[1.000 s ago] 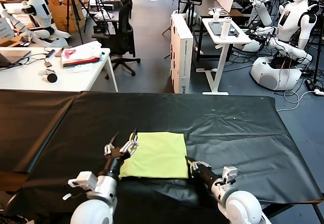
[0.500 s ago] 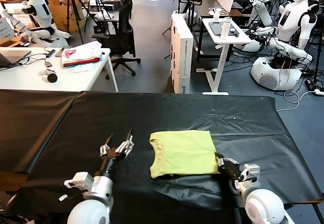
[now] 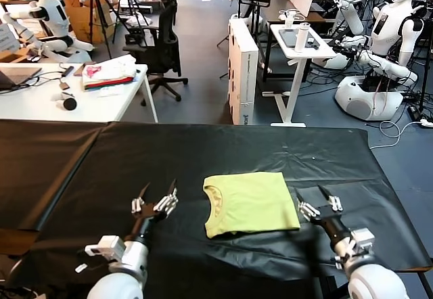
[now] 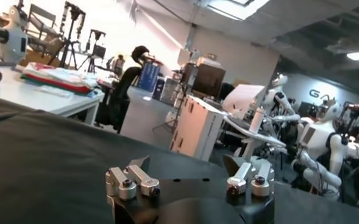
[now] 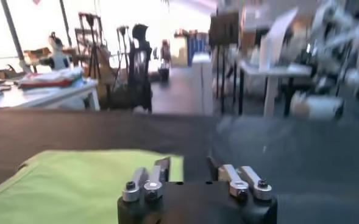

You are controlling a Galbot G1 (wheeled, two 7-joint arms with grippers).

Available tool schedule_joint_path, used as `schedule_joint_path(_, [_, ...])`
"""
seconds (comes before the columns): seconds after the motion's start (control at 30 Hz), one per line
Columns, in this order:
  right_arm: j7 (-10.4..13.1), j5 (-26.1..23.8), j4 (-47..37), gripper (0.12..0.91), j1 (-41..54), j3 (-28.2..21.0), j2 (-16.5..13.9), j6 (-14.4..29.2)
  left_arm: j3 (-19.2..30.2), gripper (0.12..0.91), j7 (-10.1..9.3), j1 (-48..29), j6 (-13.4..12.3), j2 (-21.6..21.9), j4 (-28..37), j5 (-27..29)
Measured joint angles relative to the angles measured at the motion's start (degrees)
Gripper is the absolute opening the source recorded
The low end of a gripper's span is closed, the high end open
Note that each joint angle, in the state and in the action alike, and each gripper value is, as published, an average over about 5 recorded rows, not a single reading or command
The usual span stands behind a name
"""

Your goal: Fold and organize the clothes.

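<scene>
Folded lime T-shirt (image 3: pixel 251 204) lies flat on the black-covered bench (image 3: pixel 81 157), with a gripper at each side and neither one touching it.

The T-shirt is folded to a neat rectangle near the middle of the bench's front part, and its ribbed neck opening is turned to the robot's left. The right gripper (image 3: pixel 318 201) stands just beside the shirt's right edge; its jaws are spread wide and hold nothing. In the right wrist view the green cloth (image 5: pixel 75 185) lies beside these jaws, not between them. The left gripper (image 3: pixel 154 198) is a little apart from the shirt's left edge, above the black cover, and its jaws are also wide open and empty. On the white table (image 3: pixel 40 103) behind lies a white, pink and red pile (image 3: pixel 108 72).
</scene>
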Motion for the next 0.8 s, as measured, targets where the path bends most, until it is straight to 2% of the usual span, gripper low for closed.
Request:
schedule_joint_path(0.13, [-2.3,-5.6,1.3,0.905,-0.6,-1.4,-0.4,0.0,0.6,0.907,-0.04,0.2,-0.3,0.1,0.1,1.0])
schedule_joint_path(0.3, [-4.1,-11.6,1.2,0.907,3.2,-7.5,-1.6,-1.5,0.9,0.907,-0.06,1.0,-1.0,-0.5,0.1,2.2])
schedule_joint_path(0.43, [-3.7,-12.8,-0.7,0.907,8.3,-13.4,-1.8,-0.9,0.9,0.907,-0.06,1.8,-1.7,-1.3,0.1,3.0])
schedule_joint_path(0.6, [-3.2,-12.9,-4.1,0.907,13.9,-20.0,-0.5,0.6,0.8,0.907,-0.05,2.5,-2.2,-2.3,0.1,3.9])
schedule_joint_path(0.8, [-5.0,-17.3,-9.8,0.907,18.7,-26.7,1.7,2.2,0.7,0.907,-0.05,3.2,-2.8,-3.1,0.1,4.8])
